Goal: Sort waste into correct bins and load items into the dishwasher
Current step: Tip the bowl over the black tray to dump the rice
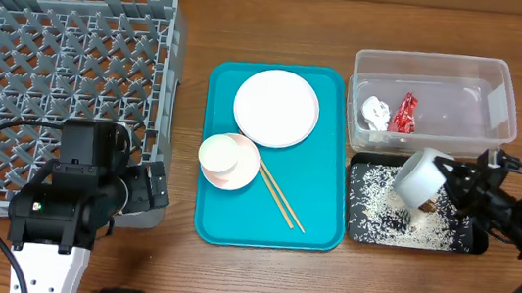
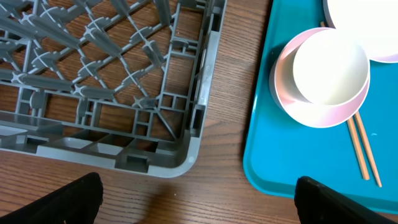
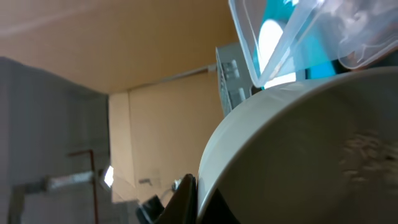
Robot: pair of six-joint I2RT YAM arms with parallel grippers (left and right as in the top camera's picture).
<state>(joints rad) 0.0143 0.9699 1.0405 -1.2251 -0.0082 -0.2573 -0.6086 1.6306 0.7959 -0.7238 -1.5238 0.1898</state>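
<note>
Right end effector (image 1: 447, 174) is seen pressed together on the rim of the small greyish-white bowl (image 1: 419, 178); the bowl is held tipped on its side, mouth angled down, just over the shallow black tray (image 1: 354, 231); loose white rice grains (image 1: 380, 185) are scattered across most of that tray; in the right wrist view the lower right of the frame is filled by the bowl's wall, and the room and the clear tub can be made out there too.

Directly behind the black tray, the clear plastic tub (image 1: 457, 110) is parked; a crumpled white tissue (image 1: 375, 112) and a crinkled red wrapper (image 1: 404, 112) are lying inside it, side by side.

Left end effector (image 2: 198, 186) is spread wide, with the dish rack's corner, bare counter (image 1: 169, 264) and part of the teal tray seen between its fingers; it's hung over the gap between the near right corner of the grey dish rack (image 1: 52, 73) and the teal tray (image 1: 224, 211).

On the teal tray, a round white plate (image 1: 276, 108) is set at the back; a small white cup (image 1: 218, 153) is nested inside a pale pink cup (image 1: 244, 169) in front of it; two wooden chopsticks (image 1: 281, 198) are laid diagonally, one end tucked under the pink cup.
</note>
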